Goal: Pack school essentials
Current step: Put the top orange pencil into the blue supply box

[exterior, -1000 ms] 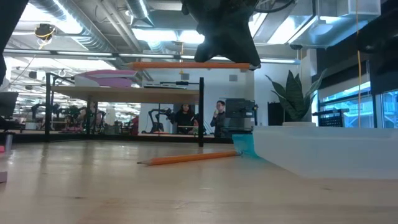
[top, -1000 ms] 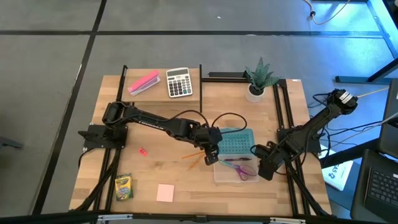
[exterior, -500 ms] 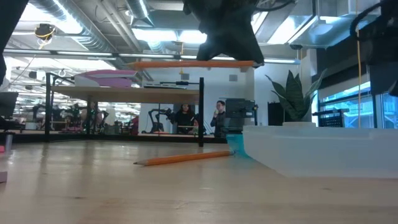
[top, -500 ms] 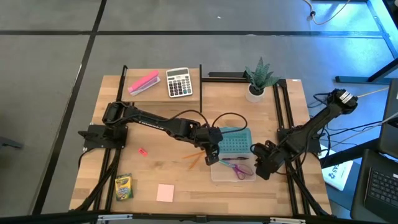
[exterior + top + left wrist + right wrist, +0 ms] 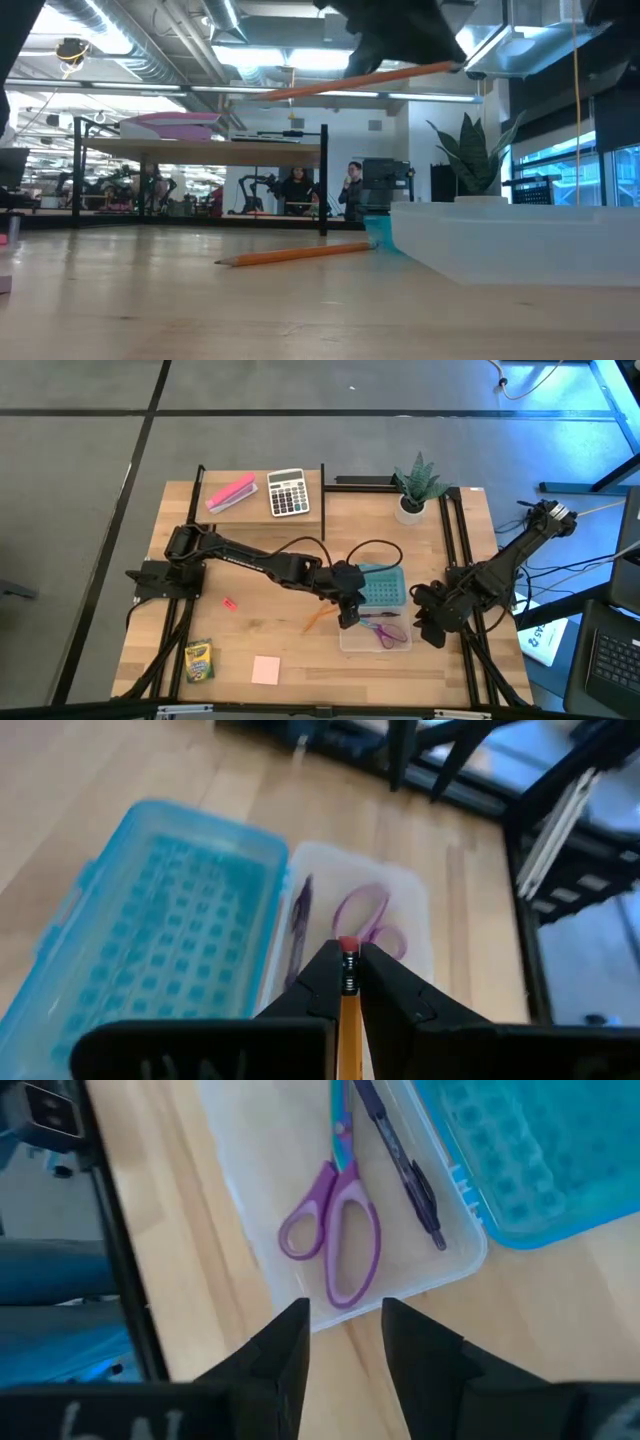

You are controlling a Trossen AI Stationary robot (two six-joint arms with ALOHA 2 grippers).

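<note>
Over the worktop [image 5: 260, 575] in the high view, left gripper [image 5: 347, 610] hangs beside the clear box [image 5: 402, 645], carrying a pencil to drop in; scissors [image 5: 388, 630] lie inside. Crayon box [image 5: 198, 660], notepad [image 5: 266, 669], red bit [image 5: 228, 602] wait, label unreadable. Low view: another pencil [image 5: 300, 254] lies flat. Left wrist: jaws pinched on held pencil [image 5: 349, 1010]. Right wrist: right gripper [image 5: 343, 1342] jaws part-open, empty, near the box edge.

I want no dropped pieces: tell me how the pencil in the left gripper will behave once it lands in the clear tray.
The pencil, pinched near its eraser end by the left gripper, looks stiff and light. Slim as it is, it may roll when released. The clear tray has raised walls and already holds the scissors, which should likely stop it.
</note>
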